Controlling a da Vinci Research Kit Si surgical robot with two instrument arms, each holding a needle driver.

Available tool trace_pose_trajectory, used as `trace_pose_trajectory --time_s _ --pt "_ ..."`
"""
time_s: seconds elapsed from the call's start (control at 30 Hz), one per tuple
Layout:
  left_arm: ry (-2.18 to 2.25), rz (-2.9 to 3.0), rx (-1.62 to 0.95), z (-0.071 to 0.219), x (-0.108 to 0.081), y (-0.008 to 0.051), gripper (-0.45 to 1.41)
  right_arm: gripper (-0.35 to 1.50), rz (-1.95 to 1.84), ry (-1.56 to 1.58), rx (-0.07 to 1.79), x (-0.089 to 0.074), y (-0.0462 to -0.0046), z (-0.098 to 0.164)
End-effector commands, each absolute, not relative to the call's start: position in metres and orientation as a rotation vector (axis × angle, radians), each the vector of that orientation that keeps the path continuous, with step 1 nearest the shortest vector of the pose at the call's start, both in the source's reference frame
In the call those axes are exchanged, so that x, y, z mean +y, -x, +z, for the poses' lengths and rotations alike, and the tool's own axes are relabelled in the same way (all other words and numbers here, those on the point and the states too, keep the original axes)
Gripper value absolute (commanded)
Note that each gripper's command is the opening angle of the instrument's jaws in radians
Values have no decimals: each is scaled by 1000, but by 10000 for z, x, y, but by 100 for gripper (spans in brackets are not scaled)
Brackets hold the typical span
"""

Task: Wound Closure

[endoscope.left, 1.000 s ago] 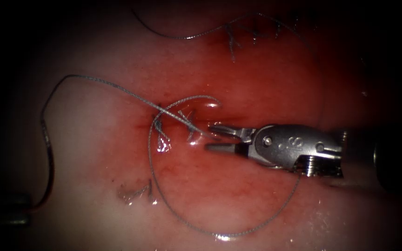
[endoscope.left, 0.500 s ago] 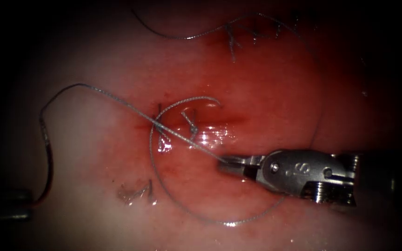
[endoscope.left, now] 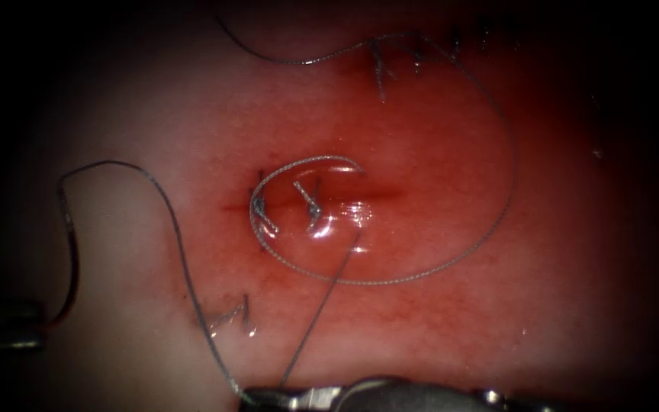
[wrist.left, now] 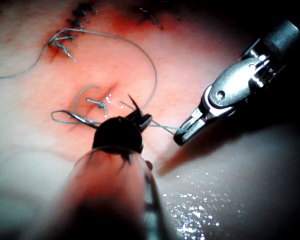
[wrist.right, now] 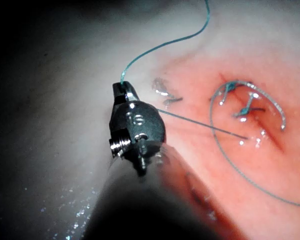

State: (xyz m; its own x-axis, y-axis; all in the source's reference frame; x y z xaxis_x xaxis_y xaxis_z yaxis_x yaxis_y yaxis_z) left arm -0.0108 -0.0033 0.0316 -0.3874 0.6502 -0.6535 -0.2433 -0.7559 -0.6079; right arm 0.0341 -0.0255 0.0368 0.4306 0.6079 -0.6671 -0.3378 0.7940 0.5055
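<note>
My right tool (endoscope.left: 257, 397) lies along the bottom edge of the endoscope view, jaws shut on the thread (endoscope.left: 318, 305). That strand runs taut from the cut (endoscope.left: 379, 192) down to the jaws. The same grip shows in the left wrist view (wrist.left: 181, 136) and the right wrist view (wrist.right: 122, 89). A second strand (endoscope.left: 169, 221) arcs from the jaws out to my left tool (endoscope.left: 13, 336) at the far left edge. A wide thread loop (endoscope.left: 497, 214) circles the cut. Two stitches (endoscope.left: 265, 214) cross the cut's left end. I cannot make out the needle.
The tissue (endoscope.left: 436, 328) is wet with red fluid (endoscope.left: 421, 145) around the cut. An older row of stitches (endoscope.left: 383, 69) sits at the top, with a loose strand (endoscope.left: 291, 61) beside it. Cut thread ends (endoscope.left: 223, 317) lie lower left of the cut.
The right tool's jaws shut on the thread beside the cut, then moved down to the picture's bottom edge, drawing the strand taut. The big loop slid up and now rings the cut.
</note>
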Motion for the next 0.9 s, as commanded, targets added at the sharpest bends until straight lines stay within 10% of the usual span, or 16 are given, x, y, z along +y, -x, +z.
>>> trace_pose_trajectory --time_s 0.03,0.13,0.23,0.33,0.7,0.9 --pt "1285 2163 -573 322 -34 113 -40 -35 595 -323 964 -266 -359 363" --pt "1282 2163 -572 321 -34 110 -40 -35 590 -309 988 -260 -359 365" --pt "1279 2163 -573 321 -33 108 -40 76 562 -252 1064 -240 -349 374" --pt "1277 2163 -576 321 -31 104 -40 120 554 -186 1114 -216 -331 384" --pt "1112 2260 -348 351 -9 66 -32 111 507 -65 1059 -169 -257 424" --pt "1111 2257 -340 363 -11 72 -32 68 433 -6 995 -158 -252 466"
